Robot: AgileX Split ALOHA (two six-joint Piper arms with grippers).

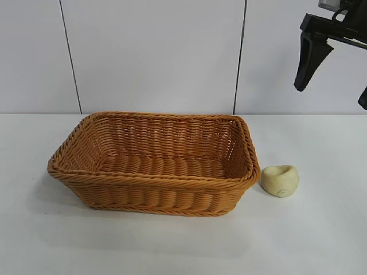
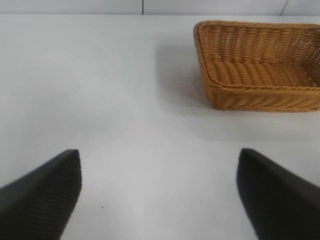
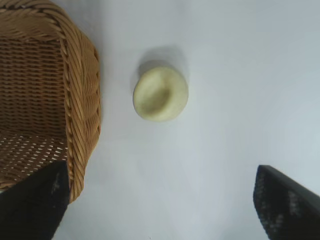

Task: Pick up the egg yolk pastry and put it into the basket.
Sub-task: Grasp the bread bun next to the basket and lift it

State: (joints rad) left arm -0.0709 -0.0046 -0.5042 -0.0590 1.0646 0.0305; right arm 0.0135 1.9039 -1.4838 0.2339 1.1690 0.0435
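The pastry (image 1: pixel 280 180) sits on the table (image 1: pixel 321 240) just beside the basket (image 1: pixel 155 172), outside its right end, while the right gripper (image 1: pixel 332 71) hangs high above it, spread wide and holding nothing. Coming down, one finger could catch the braided rim and shove the basket, or a hard squeeze could crush the soft lump. The table is plain white, backed by a pale panelled wall (image 1: pixel 155 51); the left gripper (image 2: pixel 159 192) waits open, well away.

White table (image 1: pixel 321 240) – wicker basket (image 1: pixel 155 197) and, just beside it, egg yolk pastry (image 1: pixel 280 180)
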